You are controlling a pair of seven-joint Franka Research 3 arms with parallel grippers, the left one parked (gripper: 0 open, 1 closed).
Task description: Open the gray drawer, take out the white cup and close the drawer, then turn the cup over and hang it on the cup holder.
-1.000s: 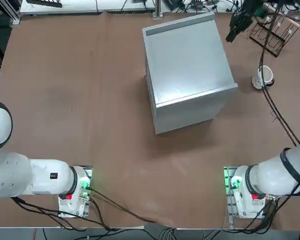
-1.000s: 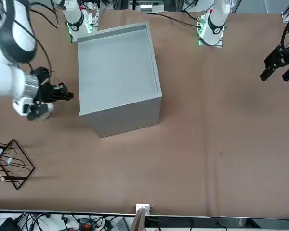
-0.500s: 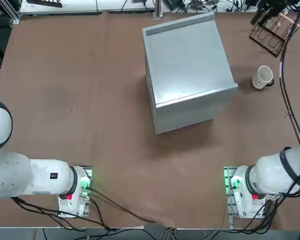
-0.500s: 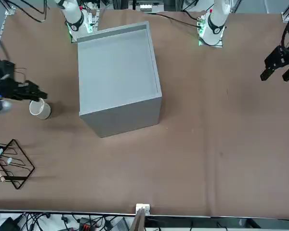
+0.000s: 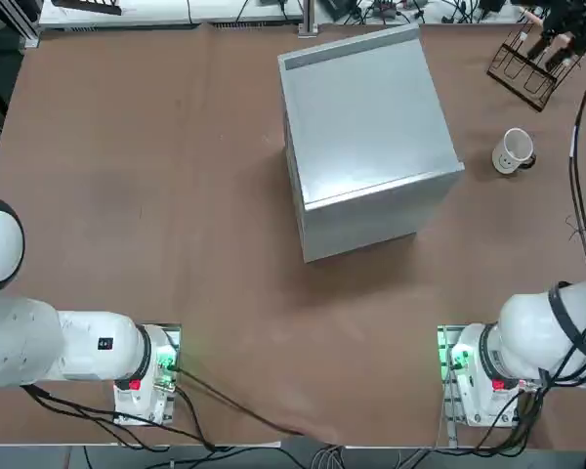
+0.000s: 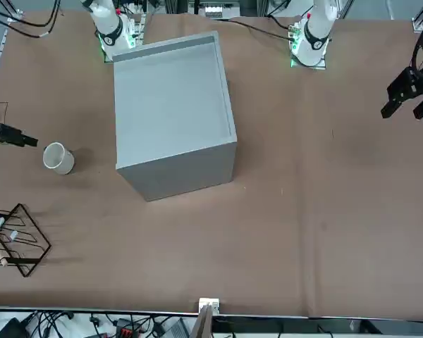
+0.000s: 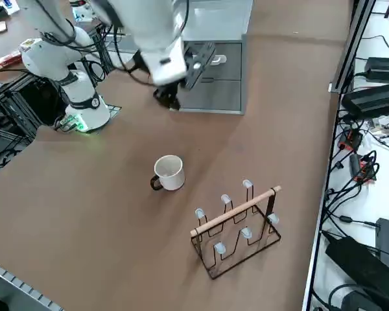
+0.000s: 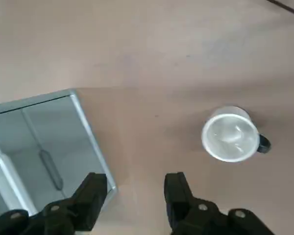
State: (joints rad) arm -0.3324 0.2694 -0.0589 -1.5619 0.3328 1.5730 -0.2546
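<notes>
The white cup (image 7: 169,172) stands upright on the brown table, mouth up, between the gray cabinet (image 5: 366,132) and the cup holder (image 7: 237,227). It also shows as the cup (image 8: 230,137) seen from above and the cup (image 5: 514,151) right of the cabinet. My right gripper (image 8: 134,193) hangs high above the table, open, with nothing between its fingers. It is apart from the cup, near the table's right edge as gripper (image 6: 10,135). The gray drawer (image 7: 215,59) is shut, flush with the cabinet's front.
The cup holder (image 5: 530,64), a dark wire rack with light pegs, stands at the far right corner with nothing on it. My right arm's cable (image 5: 578,195) trails above the table's right side. Bare table (image 5: 156,195) spreads left of the cabinet.
My right gripper has opened, let go of the cup, and moved away towards the table's right edge. The cup stays standing on the table.
</notes>
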